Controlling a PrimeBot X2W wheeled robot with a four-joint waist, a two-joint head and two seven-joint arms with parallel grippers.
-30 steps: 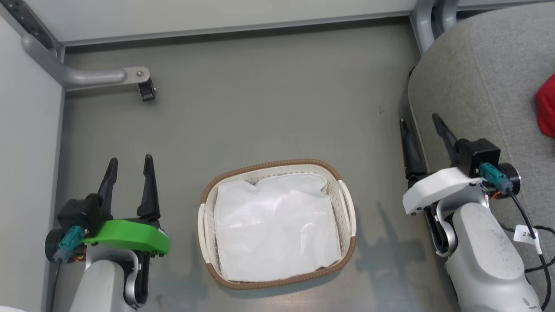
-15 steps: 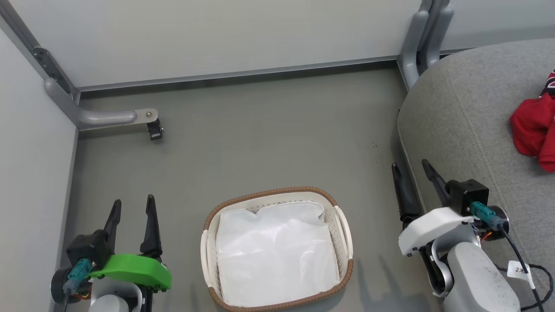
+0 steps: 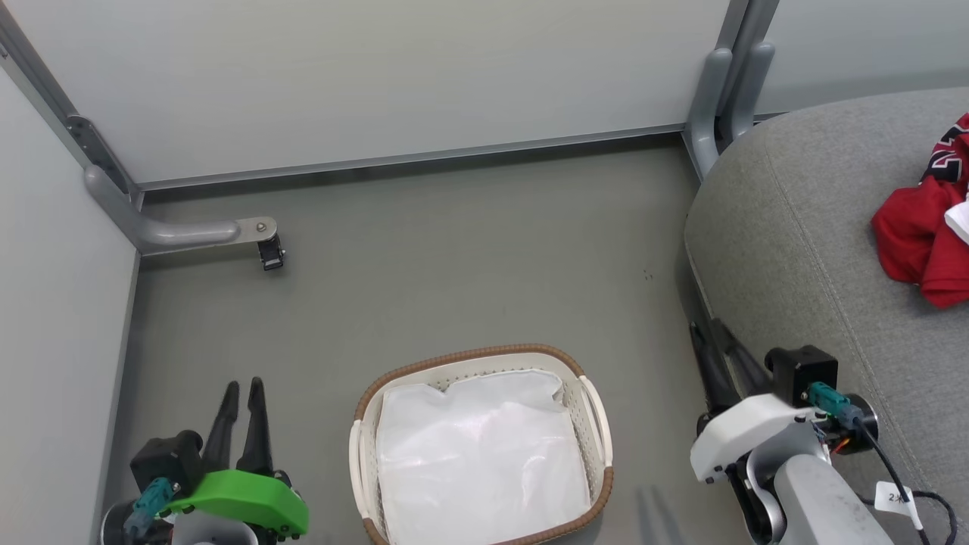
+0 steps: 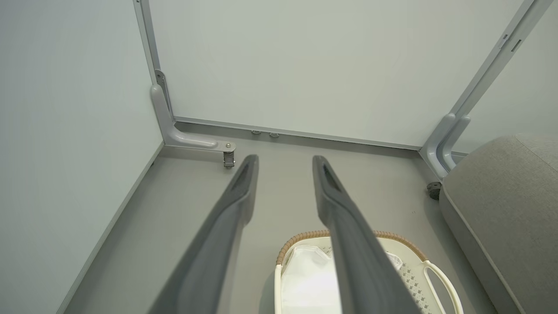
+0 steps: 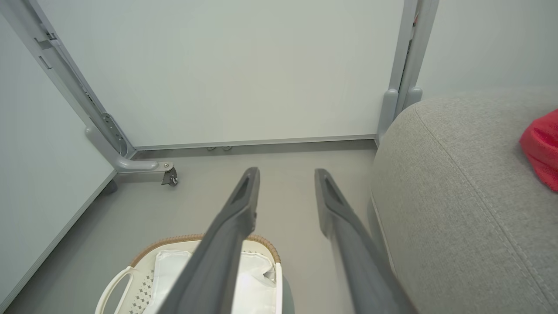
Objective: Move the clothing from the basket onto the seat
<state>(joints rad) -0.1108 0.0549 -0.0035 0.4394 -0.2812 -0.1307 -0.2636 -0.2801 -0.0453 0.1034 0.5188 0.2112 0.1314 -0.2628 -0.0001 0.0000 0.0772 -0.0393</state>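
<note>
Head view: red clothing (image 3: 920, 242) crumpled on the grey seat (image 3: 795, 250) at far right, cut by the frame edge, well apart from the basket (image 3: 469, 357). Basket on the floor (image 3: 454, 265) at bottom centre, lined with a white plastic sheet (image 3: 481, 454). Left jaws at lower left, beside the basket over bare floor, dark fingers (image 3: 256, 424) parted by a narrow gap, gripping nothing. Right jaws at lower right, between basket and seat, close to the seat's edge, fingers (image 3: 708, 371) pointing up the frame.

Right wrist view: tips apart with floor between them, nothing held; seat (image 5: 457, 196) to the right, a corner of the clothing (image 5: 540, 148) at the frame's edge, basket (image 5: 174, 240) at lower left.
</note>
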